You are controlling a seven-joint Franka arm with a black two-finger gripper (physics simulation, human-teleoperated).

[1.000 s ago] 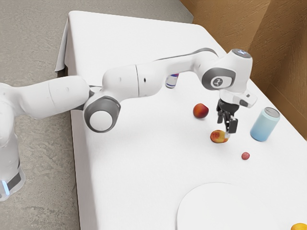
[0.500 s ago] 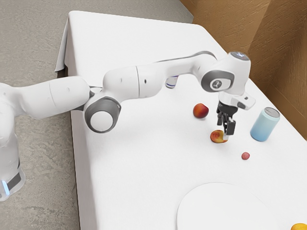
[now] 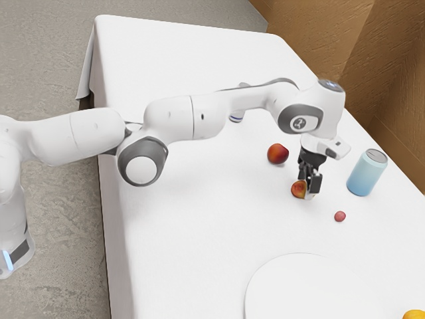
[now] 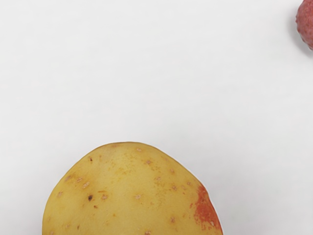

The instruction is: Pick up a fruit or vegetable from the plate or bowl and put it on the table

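In the exterior view my gripper (image 3: 309, 187) points down at the yellow-and-red fruit (image 3: 298, 189), low over the table. Its two fingers stand apart, open, and the nearer one covers part of the fruit. I cannot tell whether either finger touches it. Seen from my hand, the same speckled yellow fruit (image 4: 132, 196) looms large just under the gripper, on the white surface. The white plate (image 3: 312, 289) lies nearer the exterior view's lower edge, apart from this fruit.
A red fruit (image 3: 277, 153) and a small pinkish fruit (image 3: 340, 216) rest on the white table (image 3: 192, 232), either side of the gripper. A blue can (image 3: 366, 173) stands nearby. An orange fruit (image 3: 416, 314) is at the lower right corner; another container (image 3: 236, 115) is behind the arm.
My hand has come down and a little toward the exterior view's left, so the fingers now overlap more of the yellow-and-red fruit. The fruit itself has not visibly moved.
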